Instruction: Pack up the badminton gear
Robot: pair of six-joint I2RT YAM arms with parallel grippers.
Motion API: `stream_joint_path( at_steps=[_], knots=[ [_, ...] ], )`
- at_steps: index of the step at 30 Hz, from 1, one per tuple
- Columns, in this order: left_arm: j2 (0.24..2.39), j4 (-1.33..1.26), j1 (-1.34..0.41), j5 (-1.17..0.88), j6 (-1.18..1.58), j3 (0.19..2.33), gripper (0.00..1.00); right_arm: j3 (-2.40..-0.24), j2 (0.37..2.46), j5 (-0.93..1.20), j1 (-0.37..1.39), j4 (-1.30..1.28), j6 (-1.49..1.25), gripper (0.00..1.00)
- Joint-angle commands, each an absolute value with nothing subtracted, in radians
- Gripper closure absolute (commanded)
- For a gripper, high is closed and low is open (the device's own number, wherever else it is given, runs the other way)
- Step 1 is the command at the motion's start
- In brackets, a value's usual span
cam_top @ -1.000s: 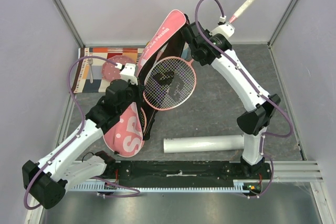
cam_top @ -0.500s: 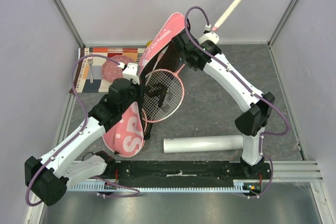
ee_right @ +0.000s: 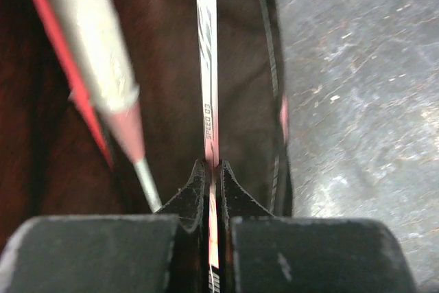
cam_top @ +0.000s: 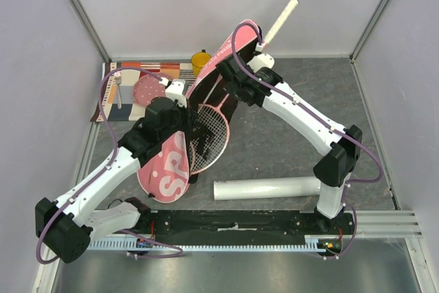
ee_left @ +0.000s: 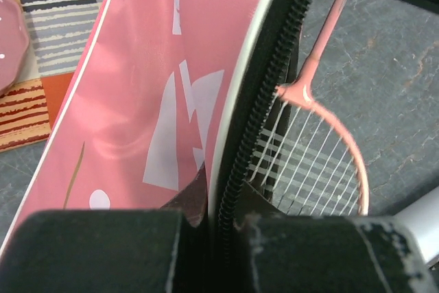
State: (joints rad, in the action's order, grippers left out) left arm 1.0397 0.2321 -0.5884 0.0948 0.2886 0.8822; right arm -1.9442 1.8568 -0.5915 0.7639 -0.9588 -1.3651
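Note:
The pink SPORT-lettered racket bag (cam_top: pixel 167 173) lies slanted from lower left to upper right, its zip mouth open. My left gripper (cam_top: pixel 182 119) is shut on the bag's upper zip edge (ee_left: pixel 226 135). My right gripper (cam_top: pixel 230 88) is shut on the thin shaft (ee_right: pixel 207 66) of a pink-framed racket. The racket's head (cam_top: pixel 209 135) is partly inside the bag's mouth, and its white handle (cam_top: pixel 281 17) sticks up behind. A second racket's handle end (ee_right: pixel 92 66) shows inside the dark bag. The long white tube (cam_top: pixel 267 188) lies on the table in front. No shuttlecocks are in view.
A yellow mug (cam_top: pixel 200 60) stands behind the bag. A pink dotted plate (cam_top: pixel 147 89) sits on a striped placemat (cam_top: pixel 123 73) at the back left. Grey walls close in the left, back and right sides.
My right arm has swung left and lower, carrying the racket head further into the bag's mouth. My left gripper has kept its hold on the bag edge. The yellow mug has come into view.

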Motion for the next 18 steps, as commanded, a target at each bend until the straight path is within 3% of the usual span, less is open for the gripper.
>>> stream_joint_path(
  at_steps=[1,10,18],
  knots=[
    [1.071,0.104,-0.592,-0.020,0.365,0.973,0.98,-2.007,1.839,-0.534,0.841,-0.873,-1.414,1.00],
    [1.126,0.196,-0.592,-0.178,0.365,1.104,0.98,-1.842,1.779,-0.400,0.857,-0.721,-1.373,1.00],
    [1.155,0.259,-0.592,-0.173,0.425,1.173,0.98,-1.750,1.738,-0.324,0.940,-0.633,-1.215,1.00]
  ],
)
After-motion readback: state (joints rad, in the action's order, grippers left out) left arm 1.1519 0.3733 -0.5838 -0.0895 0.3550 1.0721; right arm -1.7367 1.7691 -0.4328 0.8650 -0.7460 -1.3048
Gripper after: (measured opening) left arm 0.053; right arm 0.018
